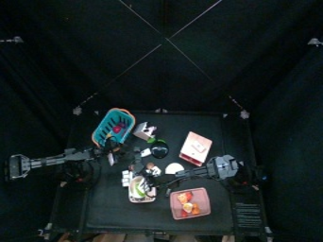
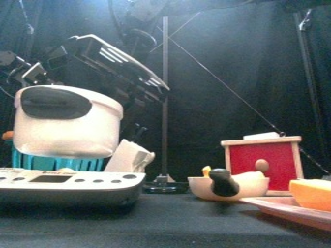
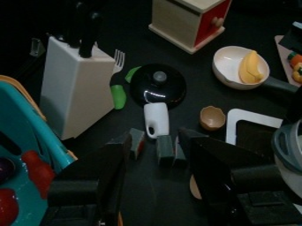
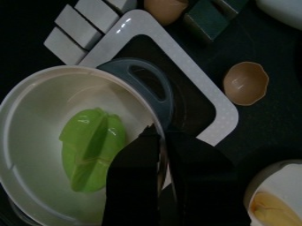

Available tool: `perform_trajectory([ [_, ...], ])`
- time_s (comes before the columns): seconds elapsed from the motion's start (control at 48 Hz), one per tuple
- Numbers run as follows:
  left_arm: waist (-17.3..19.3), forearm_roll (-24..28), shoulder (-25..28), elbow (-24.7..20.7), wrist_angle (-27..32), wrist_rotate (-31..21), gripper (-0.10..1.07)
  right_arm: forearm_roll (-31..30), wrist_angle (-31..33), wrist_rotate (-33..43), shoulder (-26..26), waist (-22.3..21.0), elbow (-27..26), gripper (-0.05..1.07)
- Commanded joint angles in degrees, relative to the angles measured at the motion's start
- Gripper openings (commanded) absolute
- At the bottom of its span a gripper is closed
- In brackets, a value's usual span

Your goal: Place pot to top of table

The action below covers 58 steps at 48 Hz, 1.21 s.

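Left fingers (image 3: pixel 156 146) stood open and empty, away from the pot. We judged the pot light, rigid and slick, best gripped by the rim.

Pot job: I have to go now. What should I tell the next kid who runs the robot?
Left gripper: open, short of a white handle, not closed on it.
Right gripper: near the table's middle, holding the pot by the rim.
Pot: held in the air above the white cooker.
Done: the pot is gripped and lifted.
Left to do: carry to the table's top edge, let go.
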Motion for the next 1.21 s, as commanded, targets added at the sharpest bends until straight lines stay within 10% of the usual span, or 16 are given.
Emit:
perform_trajectory([
  [0.0, 0.2, 0.0, 0.1, -0.6, -0.3, -0.1, 0.84, -0.4, -0.2, -0.1, -4.5, -1.0, -0.9, 0.35],
  [1.188, 0.2, -0.1, 0.1, -0.3, 0.1, 0.0, 0.84, -0.7, -9.1, -3.8, -25.4, -30.0, 28.8, 0.34],
])
